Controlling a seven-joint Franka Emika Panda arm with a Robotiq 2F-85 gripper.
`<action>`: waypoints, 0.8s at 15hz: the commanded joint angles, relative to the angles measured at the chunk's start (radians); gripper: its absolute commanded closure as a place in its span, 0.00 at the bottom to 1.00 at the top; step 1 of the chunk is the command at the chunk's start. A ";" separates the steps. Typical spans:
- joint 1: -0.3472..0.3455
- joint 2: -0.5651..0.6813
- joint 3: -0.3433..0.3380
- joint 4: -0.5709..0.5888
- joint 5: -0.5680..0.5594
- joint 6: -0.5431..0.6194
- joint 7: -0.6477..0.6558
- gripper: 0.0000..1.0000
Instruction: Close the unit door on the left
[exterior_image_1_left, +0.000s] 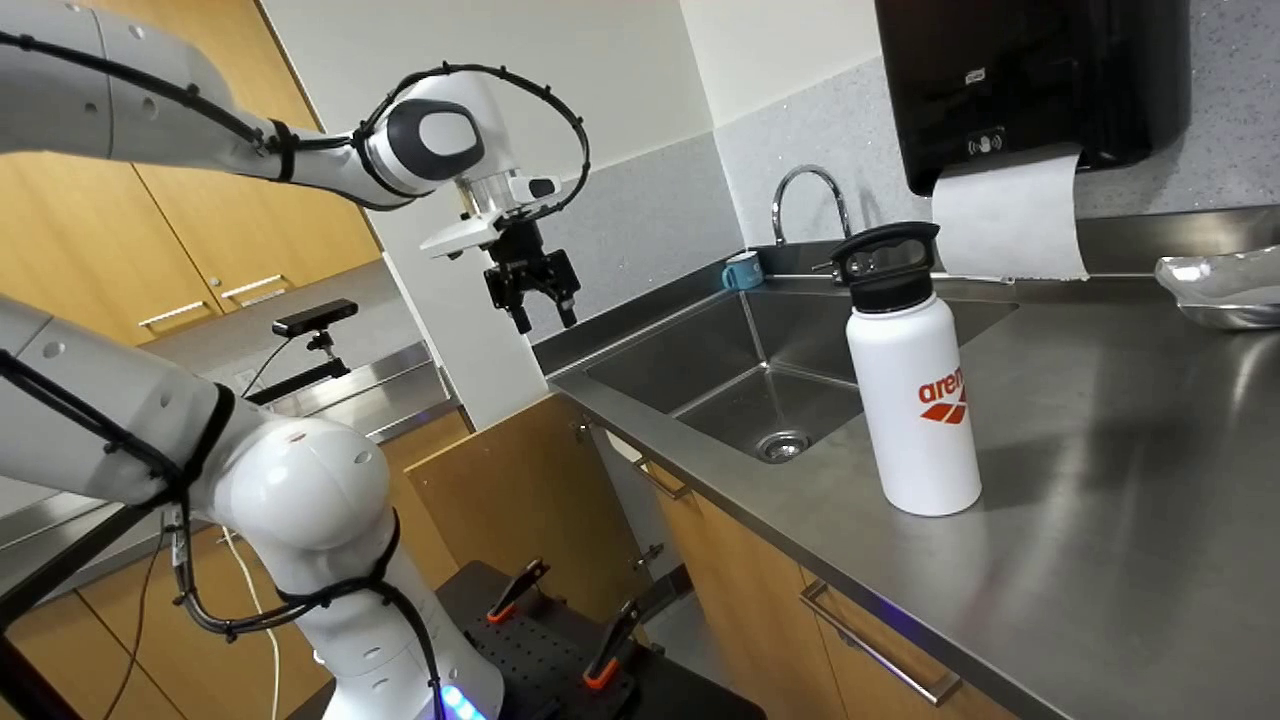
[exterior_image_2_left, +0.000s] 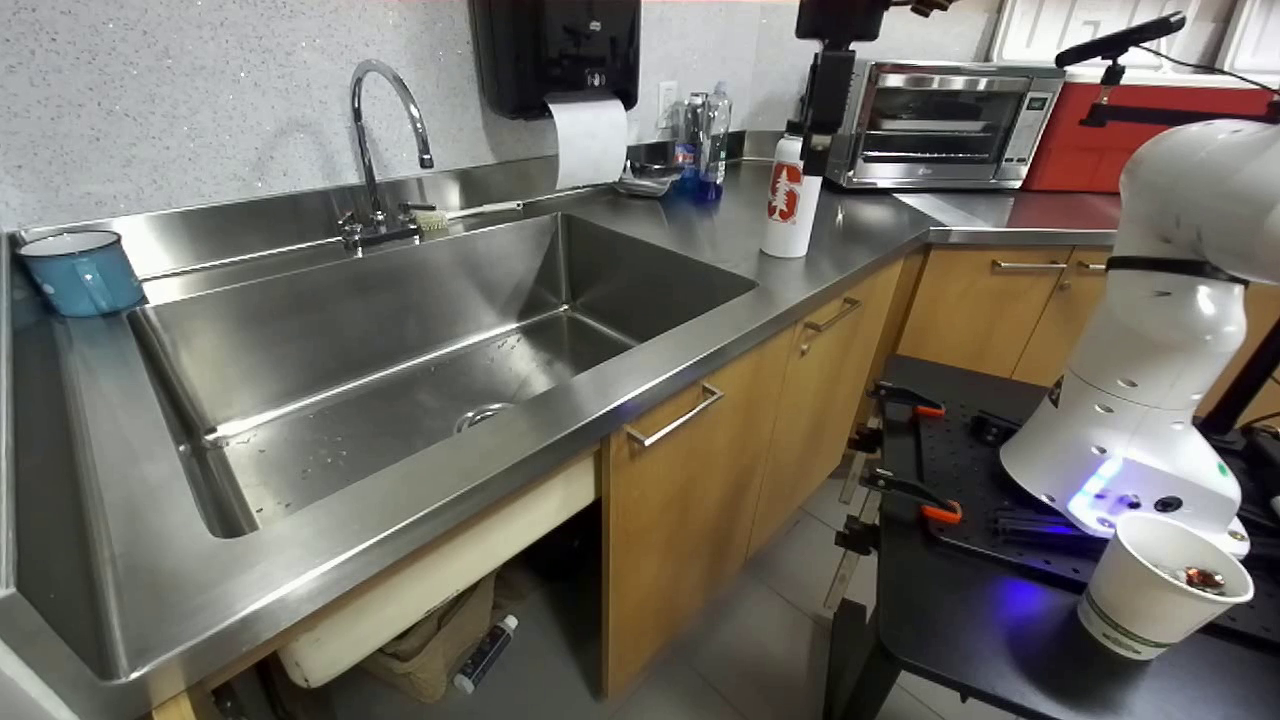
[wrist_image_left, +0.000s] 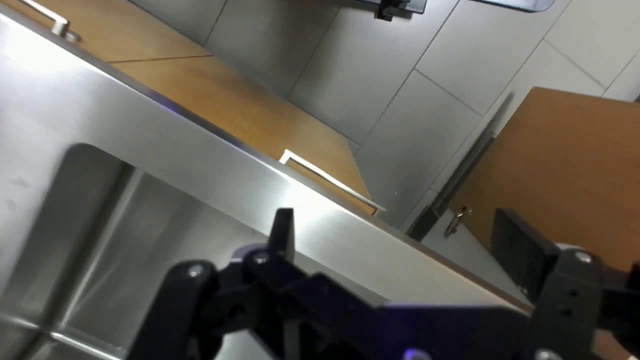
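In an exterior view, your claw (exterior_image_1_left: 546, 320) hangs, jaws apart, left of centre; the unit door (exterior_image_1_left: 535, 490) stands open, lower centre-left.

A steel sink (exterior_image_2_left: 400, 315) is set into a metal counter (exterior_image_1_left: 1130, 450), with a curved tap (exterior_image_2_left: 375, 130) behind it and a brush (exterior_image_2_left: 432, 219) just beside the tap. A blue mug (exterior_image_2_left: 85, 275) stands upright near the sink's corner. On the wall (exterior_image_1_left: 825, 130) hangs a black dispenser (exterior_image_1_left: 1030, 80), white paper (exterior_image_1_left: 1010, 220) drooping from it. A white bottle (exterior_image_1_left: 915, 400) with a black lid (exterior_image_1_left: 890, 292) stands upright on the counter. In an exterior view, a toaster oven (exterior_image_2_left: 945, 125) sits beside a red box (exterior_image_2_left: 1085, 160), and a paper cup (exterior_image_2_left: 1165, 590) stands on a black table (exterior_image_2_left: 960, 625).
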 joint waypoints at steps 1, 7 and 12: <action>0.101 0.067 0.057 -0.002 0.067 0.054 -0.076 0.00; 0.265 0.214 0.155 0.000 0.168 0.249 -0.222 0.00; 0.311 0.242 0.182 -0.005 0.194 0.264 -0.297 0.00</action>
